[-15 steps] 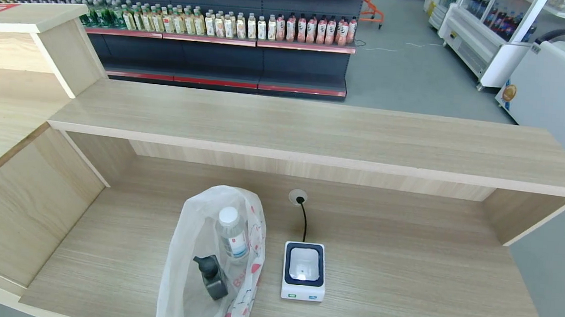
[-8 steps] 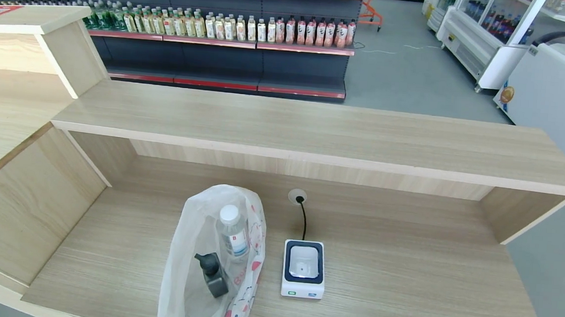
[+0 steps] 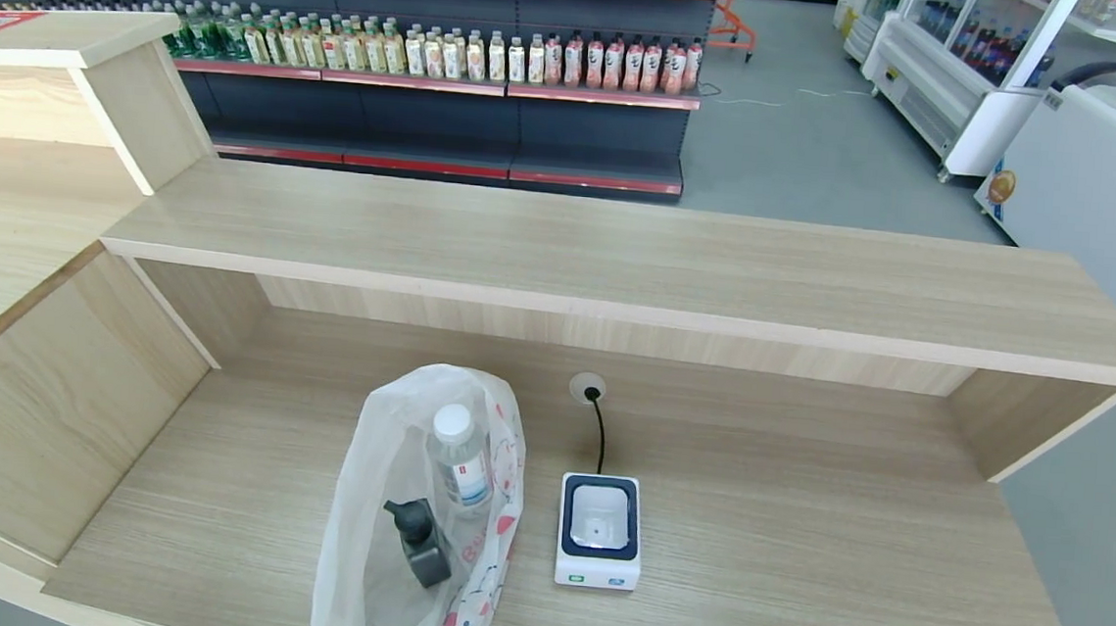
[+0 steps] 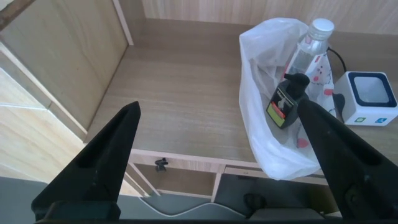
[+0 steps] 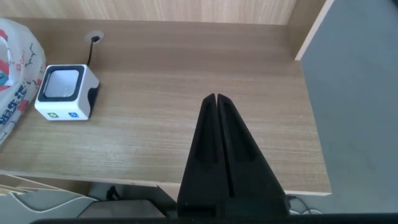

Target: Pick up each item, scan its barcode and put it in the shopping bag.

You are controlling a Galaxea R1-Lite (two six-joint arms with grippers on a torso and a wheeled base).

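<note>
Both items are in the shopping bag (image 3: 354, 495): a clear water bottle (image 3: 457, 458) stands upright at the far side, and a dark pump bottle (image 3: 419, 544) leans nearer me. The bag stands open on the surface (image 3: 796, 565), just left of the scanner (image 3: 600, 530). Judgement: the task is at or near its end.

Left tool (image 4: 217, 107) — fingers spread wide, nothing between them, above the near edge of the surface beside the bag. Right tool (image 5: 216, 98) — fingers pressed together, empty, over the right part of the surface.

Handling, as I judge it:
- The bag is thin film, soft and slippery, and its wall would crumple. Take it by a gathered rim.
- The water bottle is smooth and probably fairly heavy. Grip it mid-body at the label.
- The pump bottle is rigid. Hold the body, not the pump head.
</note>
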